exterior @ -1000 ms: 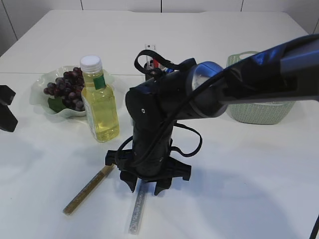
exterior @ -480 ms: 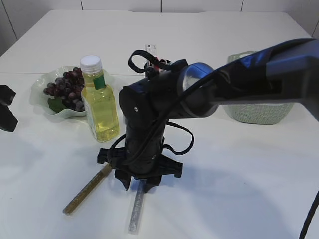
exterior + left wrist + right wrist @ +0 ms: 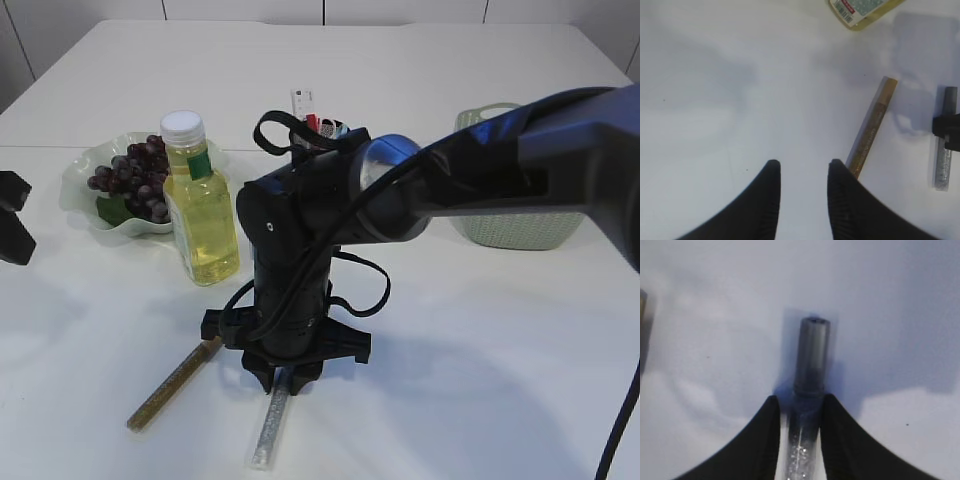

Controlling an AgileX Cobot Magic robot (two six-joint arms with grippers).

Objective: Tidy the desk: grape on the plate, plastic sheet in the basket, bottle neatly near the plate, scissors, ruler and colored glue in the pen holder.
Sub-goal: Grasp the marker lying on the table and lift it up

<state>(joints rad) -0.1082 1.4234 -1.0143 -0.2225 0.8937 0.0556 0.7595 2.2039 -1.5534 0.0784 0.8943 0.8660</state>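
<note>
My right gripper point(image 3: 285, 378) point(image 3: 800, 402) is down at the table, its jaws closed around a silver glitter glue tube point(image 3: 268, 435) point(image 3: 812, 350); the tube lies flat, dark cap pointing away. A gold glitter glue tube point(image 3: 165, 390) point(image 3: 870, 130) lies to its left. The silver tube also shows in the left wrist view point(image 3: 942, 165). The yellow bottle point(image 3: 203, 215) point(image 3: 860, 10) stands upright next to the plate point(image 3: 85, 165), which holds grapes point(image 3: 135, 180). My left gripper point(image 3: 12, 220) point(image 3: 802, 167) is open and empty at the far left.
A pen holder point(image 3: 315, 128) with items in it stands behind my right arm. A pale green basket point(image 3: 520, 225) sits at the right. Scissors, ruler and plastic sheet are not separately visible.
My right gripper has shifted slightly left and come down over the silver glue tube, jaws now closed around it at table level. The left arm has not moved.
</note>
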